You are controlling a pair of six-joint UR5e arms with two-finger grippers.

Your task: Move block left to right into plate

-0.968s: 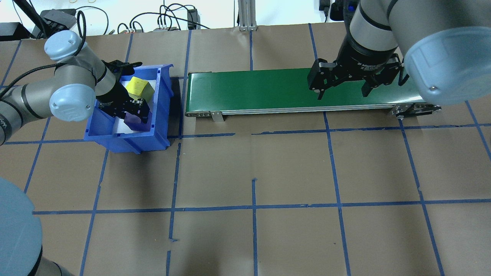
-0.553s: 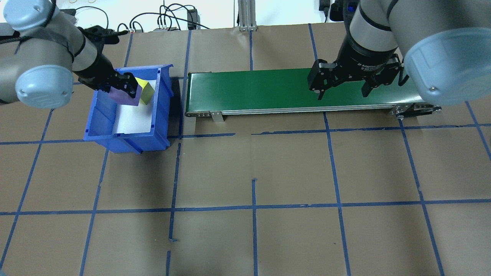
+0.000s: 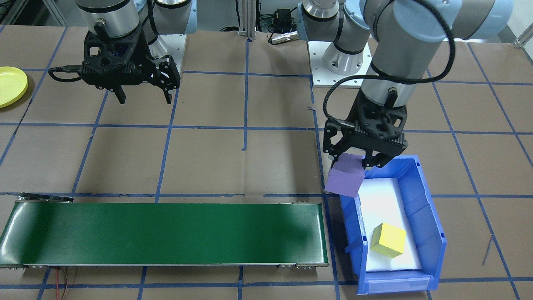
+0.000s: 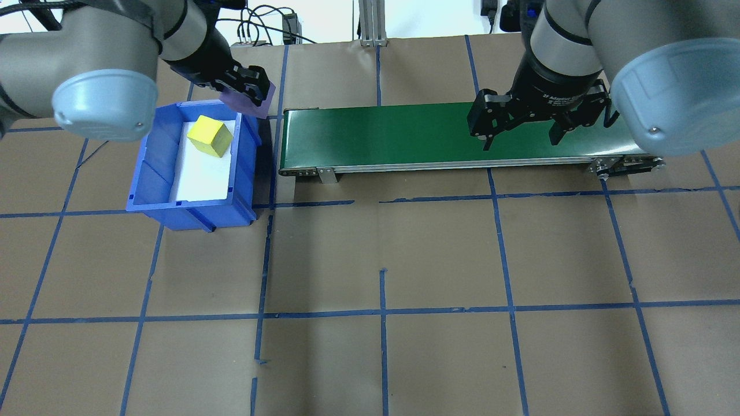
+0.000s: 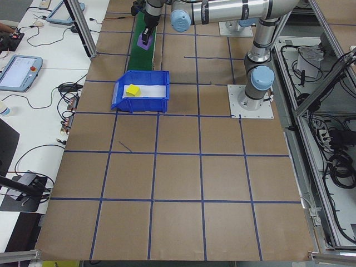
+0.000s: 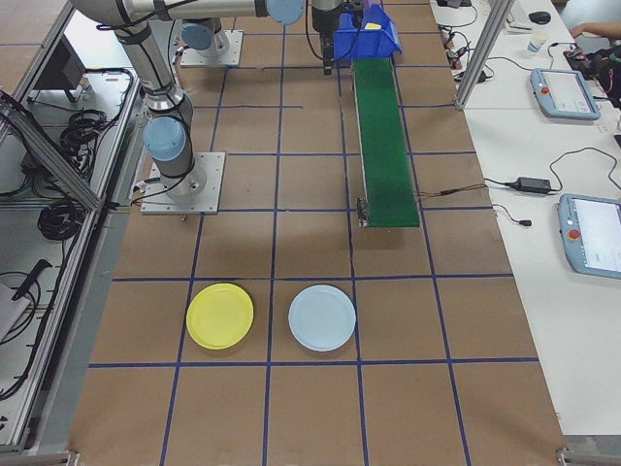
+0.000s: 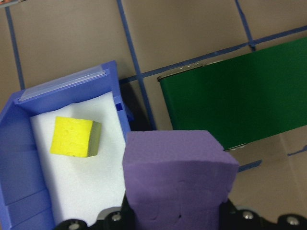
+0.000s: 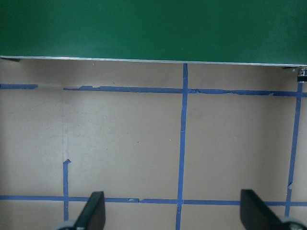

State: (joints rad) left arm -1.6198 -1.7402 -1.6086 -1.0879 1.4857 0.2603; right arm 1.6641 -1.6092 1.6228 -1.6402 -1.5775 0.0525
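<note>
My left gripper [image 3: 352,164] is shut on a purple foam block [image 3: 344,180], held in the air over the bin corner nearest the belt. In the overhead view the block [image 4: 257,107] hangs just beyond the bin's far right corner. The left wrist view has the block [image 7: 180,177] filling the lower middle. My right gripper [image 4: 520,141] hovers open and empty over the bare table beside the green conveyor belt [image 4: 393,136]. The yellow plate [image 6: 219,316] lies on the table far to my right, also at the front view's left edge [image 3: 10,85].
A blue bin [image 3: 429,216] with a white liner holds a yellow block [image 3: 388,239]. A pale blue plate [image 6: 322,317] sits beside the yellow one. Cables and operator pendants lie beyond the far table edge.
My left gripper lifted the purple block out of the bin and carried it up and toward the belt's near end. The yellow block stayed in the bin. The right arm barely moved.
</note>
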